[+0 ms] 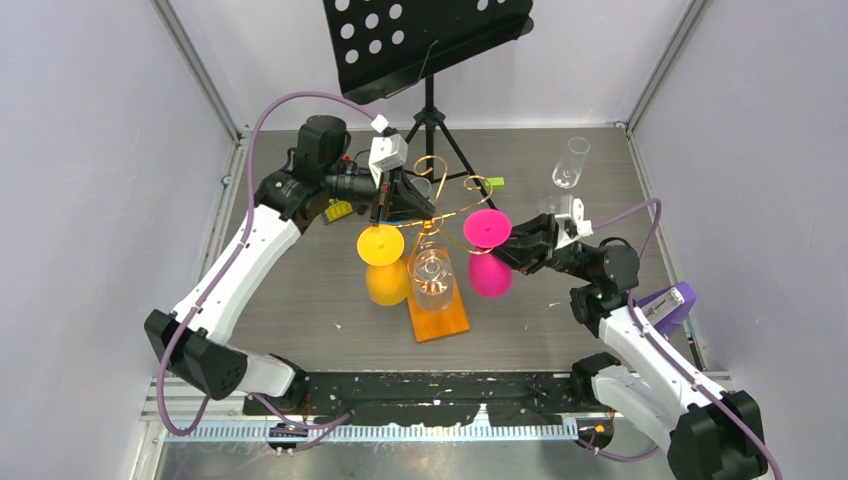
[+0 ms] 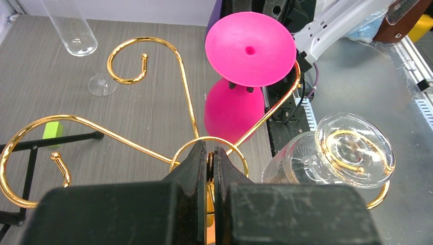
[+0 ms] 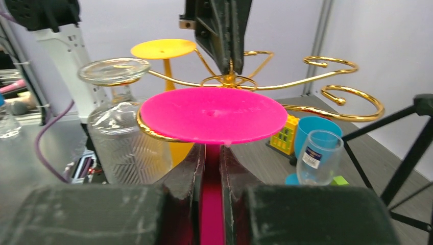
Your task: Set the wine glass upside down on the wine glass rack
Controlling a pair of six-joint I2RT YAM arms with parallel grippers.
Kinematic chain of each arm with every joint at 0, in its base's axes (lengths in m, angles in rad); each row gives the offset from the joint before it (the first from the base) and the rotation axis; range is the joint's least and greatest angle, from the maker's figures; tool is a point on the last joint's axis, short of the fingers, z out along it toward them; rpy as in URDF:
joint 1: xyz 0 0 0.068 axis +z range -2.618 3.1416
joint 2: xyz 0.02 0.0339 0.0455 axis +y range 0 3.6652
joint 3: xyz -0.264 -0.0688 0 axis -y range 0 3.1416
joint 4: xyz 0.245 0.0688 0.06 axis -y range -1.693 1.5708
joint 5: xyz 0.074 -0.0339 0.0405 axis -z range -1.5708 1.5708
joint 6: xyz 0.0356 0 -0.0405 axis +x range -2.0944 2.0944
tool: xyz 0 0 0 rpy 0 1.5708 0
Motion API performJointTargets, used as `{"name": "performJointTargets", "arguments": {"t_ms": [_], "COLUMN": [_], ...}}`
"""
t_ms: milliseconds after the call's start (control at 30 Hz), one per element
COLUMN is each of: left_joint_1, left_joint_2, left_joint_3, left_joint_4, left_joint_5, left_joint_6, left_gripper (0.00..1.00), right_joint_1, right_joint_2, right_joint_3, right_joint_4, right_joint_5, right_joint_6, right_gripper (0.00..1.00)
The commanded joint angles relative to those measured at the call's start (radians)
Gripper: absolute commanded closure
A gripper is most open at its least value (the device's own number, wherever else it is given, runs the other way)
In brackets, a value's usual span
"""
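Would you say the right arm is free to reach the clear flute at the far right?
Probably not yet: the right gripper is shut on the pink glass; otherwise nothing blocks it.

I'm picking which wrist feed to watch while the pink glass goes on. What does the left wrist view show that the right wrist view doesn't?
Left wrist only: the pink wine glass's bowl below its foot and a tall clear flute.
Right wrist only: the right gripper shut on the pink stem, a hanging yellow glass, a blue cup and a labelled clear cup.
Both: the pink foot over a loop of the wine glass rack, the left gripper shut on the rack's centre, and the inverted clear glass.
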Motion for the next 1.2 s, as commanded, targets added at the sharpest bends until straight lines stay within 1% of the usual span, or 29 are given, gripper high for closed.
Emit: {"name": "performJointTargets", "arguments": {"t_ms": [0,200,467,633,733,767,800,833,933,967,1000,1033,1067,1167], "left_joint_1": [0.035,0.034,0.033,0.033,0.033,0.033,0.033,0.033,0.033,0.033,0.033,0.033,0.033,0.033], "left_joint_2": [0.021,0.022,0.021,0.017,0.013,0.011,0.011,0.009,0.006,0.005,0.003,0.001,-0.002,-0.011], "left_joint_3": [-0.009,-0.01,-0.017,-0.024,-0.028,-0.03,-0.03,-0.031,-0.029,-0.028,-0.028,-0.029,-0.03,-0.032], "left_joint_4": [-0.018,-0.015,-0.012,0.0,0.006,0.009,0.009,0.011,0.017,0.023,0.032,0.045,0.056,0.106], "left_joint_5": [-0.12,-0.118,-0.122,-0.128,-0.137,-0.138,-0.14,-0.142,-0.143,-0.142,-0.145,-0.147,-0.148,-0.146], "left_joint_6": [0.025,0.021,0.019,0.009,0.005,0.004,0.002,0.002,-0.005,-0.011,-0.021,-0.034,-0.046,-0.087], "left_gripper": [1.0,1.0,1.0,1.0,1.0,0.99,0.96,0.94,0.89,0.88,0.87,0.86,0.84,0.76], "right_joint_1": [-0.004,-0.004,0.019,0.032,0.032,0.032,0.032,0.033,0.033,0.033,0.033,0.033,0.033,0.033], "right_joint_2": [-0.02,0.022,0.075,0.077,0.057,0.051,0.041,0.034,-0.002,-0.01,-0.024,-0.03,-0.046,-0.072], "right_joint_3": [0.06,0.088,0.12,0.115,0.103,0.1,0.095,0.093,0.089,0.088,0.088,0.088,0.088,0.09], "right_joint_4": [-0.23,-0.242,-0.2,-0.193,-0.209,-0.212,-0.219,-0.225,-0.274,-0.286,-0.308,-0.318,-0.339,-0.371], "right_joint_5": [0.1,0.076,-0.034,-0.052,-0.027,-0.018,-0.002,0.005,0.047,0.057,0.074,0.083,0.1,0.139], "right_joint_6": [-0.159,-0.144,-0.133,-0.134,-0.143,-0.148,-0.151,-0.159,-0.182,-0.195,-0.201,-0.213,-0.217,-0.233], "right_gripper": [0.88,0.87,0.78,0.71,0.64,0.62,0.58,0.56,0.46,0.44,0.39,0.38,0.33,0.26]}}
